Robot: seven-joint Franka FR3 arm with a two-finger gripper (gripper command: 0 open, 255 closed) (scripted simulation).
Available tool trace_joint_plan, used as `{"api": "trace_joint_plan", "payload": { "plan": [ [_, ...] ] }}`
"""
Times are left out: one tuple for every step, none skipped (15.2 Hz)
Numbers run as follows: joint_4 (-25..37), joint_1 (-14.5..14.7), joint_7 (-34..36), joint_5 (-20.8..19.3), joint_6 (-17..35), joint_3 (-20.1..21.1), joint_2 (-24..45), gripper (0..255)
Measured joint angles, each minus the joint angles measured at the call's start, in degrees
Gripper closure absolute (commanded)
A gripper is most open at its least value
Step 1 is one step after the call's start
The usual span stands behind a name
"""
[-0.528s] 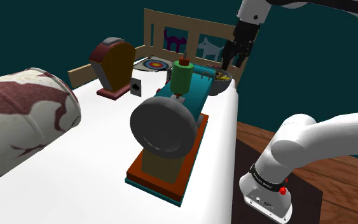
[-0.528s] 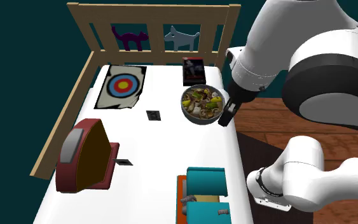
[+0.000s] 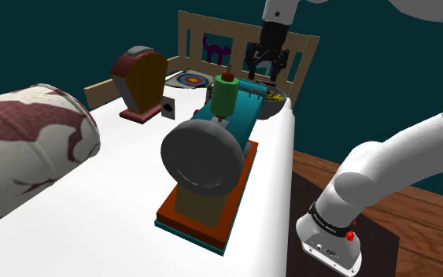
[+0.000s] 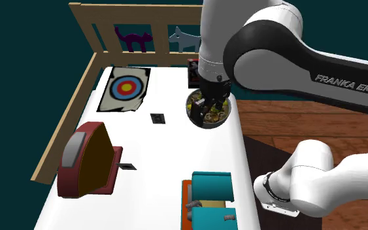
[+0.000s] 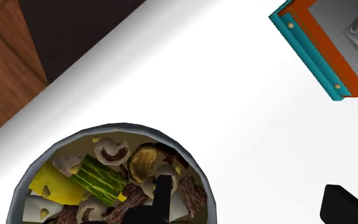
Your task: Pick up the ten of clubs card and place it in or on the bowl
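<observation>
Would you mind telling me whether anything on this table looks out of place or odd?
Nothing looks spilled or damaged. One oddity: the bowl is already full of food, and the open gripper hangs over it with nothing between its fingers, while the small cards lie on the table.

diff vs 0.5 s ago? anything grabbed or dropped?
The gripper swung from beside the bowl to above it, leftward in both exterior views. Its fingers stand apart; nothing was taken or let go. The bowl, the card near the bowl and the card by the red case stayed put.
</observation>
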Motion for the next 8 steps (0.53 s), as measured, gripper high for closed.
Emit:
{"api": "trace_joint_plan", "payload": {
  "plan": [
    [2.5, -0.2, 1.8, 1.3, -0.6, -0.2, 3.2, 0],
    [5.3, -0.4, 3.8, 2.7, -1.3, -0.2, 6.5, 0],
    [7.4, -0.6, 5.6, 4.1, -1.6, -0.4, 9.5, 0],
    [9.7, -0.8, 7.5, 5.5, -2.3, -0.6, 12.5, 0],
    [12.4, -1.1, 9.0, 6.9, -3.2, -1.1, 15.5, 0],
    [14.9, -1.4, 10.6, 8.3, -3.7, -1.4, 18.6, 0],
    [17.1, -1.6, 12.3, 9.8, -4.5, -1.8, 21.3, 0],
    [20.0, -2.0, 14.0, 11.4, -5.4, -2.2, 24.5, 0]
  ]
}}
